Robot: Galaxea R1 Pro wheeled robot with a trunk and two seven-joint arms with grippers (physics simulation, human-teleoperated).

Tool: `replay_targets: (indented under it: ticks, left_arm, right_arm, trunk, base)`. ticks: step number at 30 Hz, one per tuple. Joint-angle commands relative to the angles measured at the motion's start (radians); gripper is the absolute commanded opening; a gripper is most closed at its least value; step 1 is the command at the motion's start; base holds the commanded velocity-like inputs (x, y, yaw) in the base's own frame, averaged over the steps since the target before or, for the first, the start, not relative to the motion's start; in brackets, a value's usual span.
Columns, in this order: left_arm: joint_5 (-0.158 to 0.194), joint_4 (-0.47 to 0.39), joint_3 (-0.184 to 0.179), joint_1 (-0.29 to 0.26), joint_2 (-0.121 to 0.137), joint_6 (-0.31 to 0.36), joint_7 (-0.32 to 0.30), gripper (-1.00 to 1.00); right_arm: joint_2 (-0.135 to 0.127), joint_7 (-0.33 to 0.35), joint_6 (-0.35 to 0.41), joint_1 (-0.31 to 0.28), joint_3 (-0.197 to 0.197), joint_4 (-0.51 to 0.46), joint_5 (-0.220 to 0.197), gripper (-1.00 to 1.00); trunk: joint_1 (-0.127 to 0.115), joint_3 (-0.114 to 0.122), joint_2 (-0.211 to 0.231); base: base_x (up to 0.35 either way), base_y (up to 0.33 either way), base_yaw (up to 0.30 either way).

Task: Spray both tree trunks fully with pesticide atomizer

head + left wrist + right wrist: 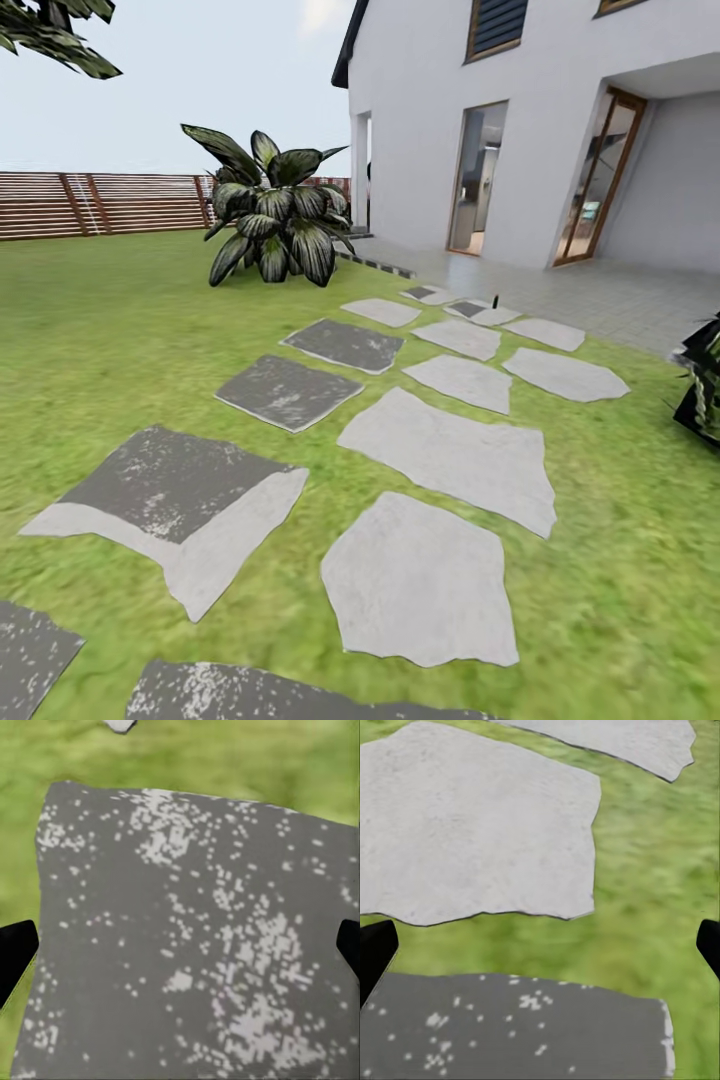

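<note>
Hovering over a dark grey slab flecked with white specks, the left gripper shows its black fingertips spread wide apart, holding nothing. The right gripper, equally wide and empty, hangs above grass between a speckled dark slab and a pale, rough-edged one. Irregular stepping slabs cross the lawn. Far along them stands the tiny black pesticide atomizer, before the grey paving, a striped-leaf palm and slatted fence.

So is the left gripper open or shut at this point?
Open. In the left wrist view the two black fingertips sit at opposite edges, with nothing between them but a speckled dark grey stepping slab below.
</note>
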Motion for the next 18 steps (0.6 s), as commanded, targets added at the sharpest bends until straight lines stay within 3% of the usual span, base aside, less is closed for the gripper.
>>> replay_targets:
  ticks: [1, 18]
  left_arm:
    - [0.006, 0.001, 0.000, -0.001, 0.000, -0.003, 0.000, 1.00]
    - [0.005, 0.000, 0.000, -0.001, 0.000, -0.003, 0.000, 1.00]
  right_arm:
    - [0.000, 0.000, -0.003, 0.000, 0.001, 0.000, -0.003, 1.00]
    - [0.000, 0.000, -0.003, -0.001, 0.001, 0.000, -0.003, 1.00]
  trunk:
    - [0.000, -0.001, 0.000]
    - [0.000, -0.001, 0.000]
  base:
    - [0.339, 0.000, 0.000]
    - [0.339, 0.000, -0.011]
